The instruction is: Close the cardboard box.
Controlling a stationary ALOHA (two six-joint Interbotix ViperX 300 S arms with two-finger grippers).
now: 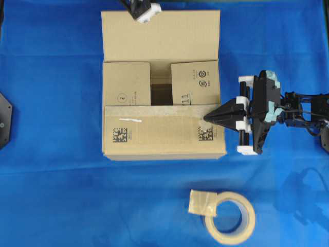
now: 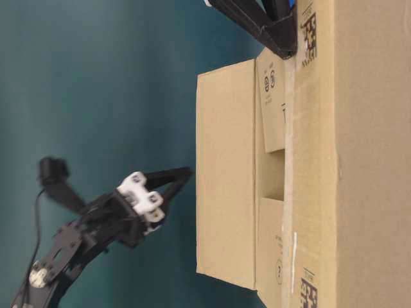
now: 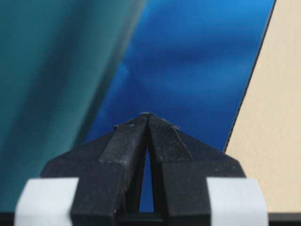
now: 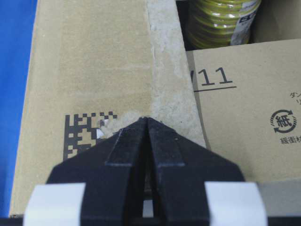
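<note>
Two tools, both with tips pressed together: my right tool [image 1: 207, 118] touches the folded near flap of the cardboard box [image 1: 162, 85]; my left tool [image 1: 145, 11] hovers behind its raised far flap. Only the right wrist view shows a yellow roll [image 4: 221, 21] inside.

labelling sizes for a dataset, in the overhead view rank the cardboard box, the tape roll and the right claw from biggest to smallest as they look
1. The cardboard box, by far the largest.
2. The right claw with its black and white mount; the claw sits higher, nearer the camera.
3. The tape roll, the smallest.
</note>
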